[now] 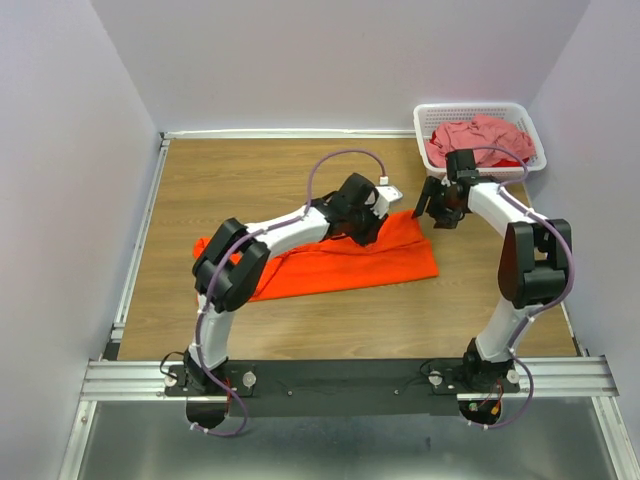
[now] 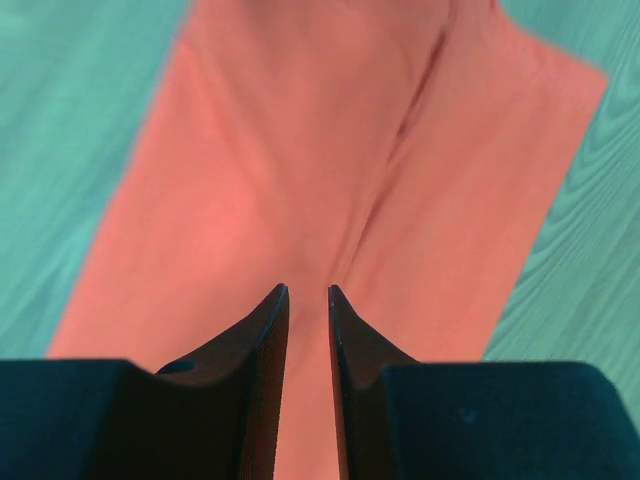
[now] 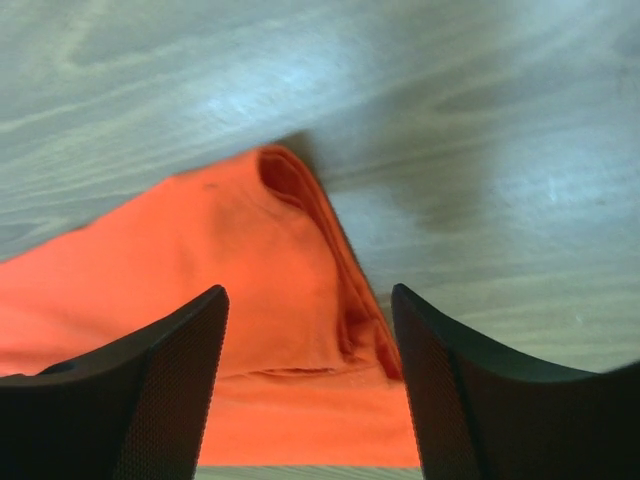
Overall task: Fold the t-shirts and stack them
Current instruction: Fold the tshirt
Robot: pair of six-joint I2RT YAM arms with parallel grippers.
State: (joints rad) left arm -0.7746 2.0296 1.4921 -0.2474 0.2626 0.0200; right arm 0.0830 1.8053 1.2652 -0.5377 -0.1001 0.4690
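Orange t-shirt (image 1: 340, 265) is lying flat on the wooden bench (image 1: 250, 170), roughly mid-bench. It's folded into a long band whose long axis runs left to right across the top view. The left end is narrower and the right end is broader, stopping a bit short of the right arm.

The left tool (image 2: 308, 290) sits over the far edge of the band, right of its middle, pointing down at the cloth. In its wrist view the fingers stand narrow, just a slim gap, and I don't see any fabric pinched between them. The shirt stretches away from the tips with a long crease up its middle.

The right tool (image 3: 310, 290) hangs just off the shirt's far right corner, jaws spread wide and holding nothing. Its wrist view shows the layered folded edge of the orange cloth sitting between and below the two fingers, with bare wood to the right.

Far right corner: a white basket (image 1: 470, 106) with the pink t-shirt (image 1: 475, 138) bunched up inside, well apart from the orange one.
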